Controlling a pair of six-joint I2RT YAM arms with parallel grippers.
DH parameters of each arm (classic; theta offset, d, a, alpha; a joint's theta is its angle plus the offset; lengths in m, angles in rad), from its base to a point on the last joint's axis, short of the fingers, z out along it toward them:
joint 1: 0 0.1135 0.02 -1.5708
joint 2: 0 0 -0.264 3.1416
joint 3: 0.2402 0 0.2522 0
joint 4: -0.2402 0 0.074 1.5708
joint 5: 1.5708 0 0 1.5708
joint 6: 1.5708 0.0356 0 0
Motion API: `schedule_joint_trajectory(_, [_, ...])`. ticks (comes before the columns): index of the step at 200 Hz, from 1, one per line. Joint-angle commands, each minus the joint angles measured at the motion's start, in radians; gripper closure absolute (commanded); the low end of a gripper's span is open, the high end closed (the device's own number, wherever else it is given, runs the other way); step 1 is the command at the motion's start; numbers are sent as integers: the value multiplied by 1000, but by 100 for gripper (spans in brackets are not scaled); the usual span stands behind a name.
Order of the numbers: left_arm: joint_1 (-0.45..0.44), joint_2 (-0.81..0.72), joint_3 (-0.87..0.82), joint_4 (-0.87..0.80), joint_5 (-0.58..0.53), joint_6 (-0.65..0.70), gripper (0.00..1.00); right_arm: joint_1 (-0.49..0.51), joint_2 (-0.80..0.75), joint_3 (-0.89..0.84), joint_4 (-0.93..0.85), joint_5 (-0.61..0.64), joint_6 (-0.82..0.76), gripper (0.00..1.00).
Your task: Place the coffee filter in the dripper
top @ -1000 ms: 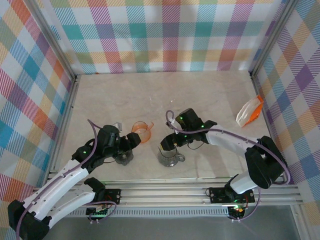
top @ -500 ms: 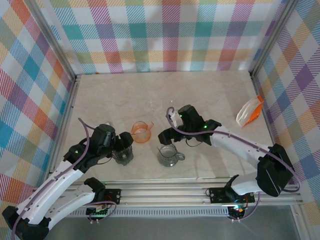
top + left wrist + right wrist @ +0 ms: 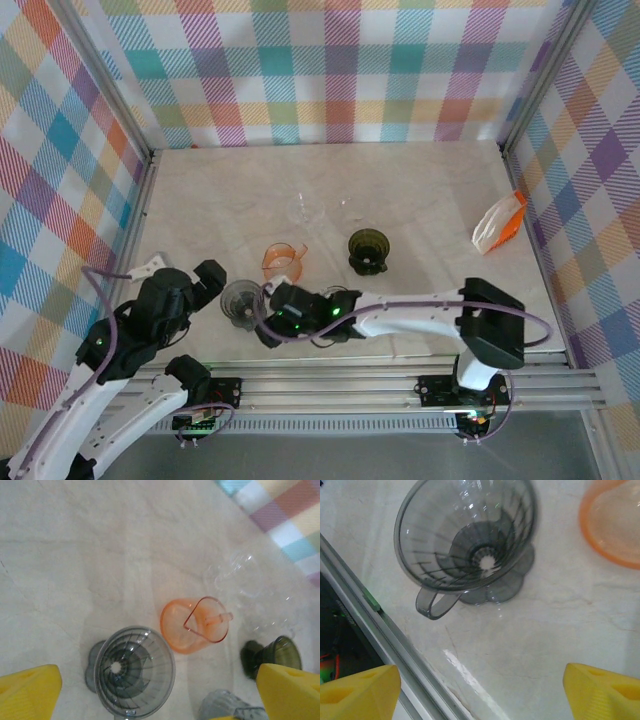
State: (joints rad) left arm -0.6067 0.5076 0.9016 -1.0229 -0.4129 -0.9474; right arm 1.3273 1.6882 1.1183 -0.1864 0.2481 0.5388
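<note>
Smoky ribbed conical dripper [image 3: 470, 540], translucent orange cup [image 3: 192, 625]

plaid walls [image 3: 330, 70], marble table [image 3: 430, 180]

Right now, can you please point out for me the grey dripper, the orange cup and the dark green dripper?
grey dripper [image 3: 134, 672], left wrist view, on the ribbed inner wall of its cone.
orange cup [image 3: 179, 630], left wrist view, on its rounded body.
dark green dripper [image 3: 367, 245], top external view, on its round bowl.
</note>
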Motion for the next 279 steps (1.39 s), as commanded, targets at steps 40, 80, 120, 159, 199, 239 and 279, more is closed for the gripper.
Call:
schedule_joint_trajectory(40, [-6,-70,8,1,-33,-28,0,104,169,85,162,181,71,15])
schedule_joint_trajectory(80, [-6,-70,-16,10,-7,-43,0,104,240,126,188,224,63,16])
schedule_joint_trajectory(120, [-7,-73,-29,14,7,-53,0,104,294,175,185,266,27,21])
schedule_joint_trajectory(159, [-7,-82,-38,9,4,-62,0,103,331,215,164,326,3,32])
schedule_joint_trajectory(199, [-7,-83,-49,7,13,-68,0,103,350,227,164,353,-22,51])
schedule_joint_trajectory(239, [-6,-82,-59,15,20,-71,0,103,354,219,170,367,-40,69])
schedule_joint_trajectory(279, [-6,-80,-63,27,35,-67,0,103,315,171,249,349,-116,85])
